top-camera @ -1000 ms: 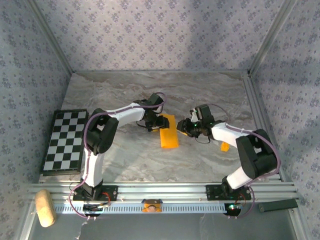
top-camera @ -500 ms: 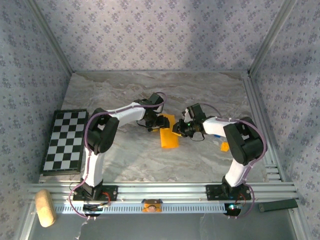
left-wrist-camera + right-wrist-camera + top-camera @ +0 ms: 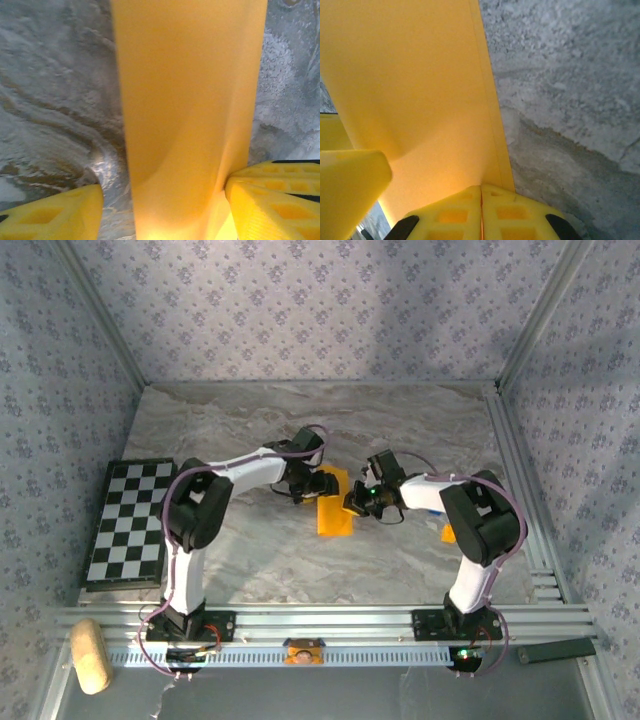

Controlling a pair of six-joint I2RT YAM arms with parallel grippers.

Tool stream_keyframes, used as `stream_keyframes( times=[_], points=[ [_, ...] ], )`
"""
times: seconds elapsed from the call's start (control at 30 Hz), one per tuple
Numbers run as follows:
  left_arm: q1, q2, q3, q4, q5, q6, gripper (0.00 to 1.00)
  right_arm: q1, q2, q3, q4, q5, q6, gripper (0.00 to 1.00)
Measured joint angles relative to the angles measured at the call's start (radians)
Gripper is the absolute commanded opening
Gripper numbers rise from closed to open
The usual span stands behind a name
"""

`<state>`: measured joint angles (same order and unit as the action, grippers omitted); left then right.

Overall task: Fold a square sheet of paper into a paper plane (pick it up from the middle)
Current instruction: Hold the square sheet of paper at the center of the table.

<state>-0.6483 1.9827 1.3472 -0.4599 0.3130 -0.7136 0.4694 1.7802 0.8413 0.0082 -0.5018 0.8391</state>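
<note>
R gripper (image 3: 352, 502) moved in, clamped on paper (image 3: 335, 518) edge, L gripper (image 3: 323, 483) jaws apart

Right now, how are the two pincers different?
The left pincer is open, a finger on each side of the paper; the right pincer is shut, pinching the paper's edge. The left pincer is at the paper's left, the right pincer at its right. Both have yellow fingers.

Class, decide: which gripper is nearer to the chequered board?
Left. The left gripper sits at the folded paper's far end, well right of the chequered board; the right gripper is even farther right, pinching the paper's right edge.
</note>
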Motion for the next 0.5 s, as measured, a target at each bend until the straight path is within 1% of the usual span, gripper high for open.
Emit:
stream_keyframes(
  times=[0.2, 0.3, 0.5],
  points=[
    [0.043, -0.019, -0.067, 0.076, 0.056, -0.023, 0.53, 0.013, -0.011, -0.016, 0.027, 0.024, 0.072, 0.09],
    [0.049, -0.021, -0.085, 0.106, 0.080, -0.030, 0.45, 0.017, -0.013, -0.018, 0.028, 0.033, 0.086, 0.09],
    [0.046, -0.021, -0.093, 0.151, 0.134, -0.031, 0.40, 0.018, -0.015, -0.019, 0.029, 0.036, 0.093, 0.10]
  ],
)
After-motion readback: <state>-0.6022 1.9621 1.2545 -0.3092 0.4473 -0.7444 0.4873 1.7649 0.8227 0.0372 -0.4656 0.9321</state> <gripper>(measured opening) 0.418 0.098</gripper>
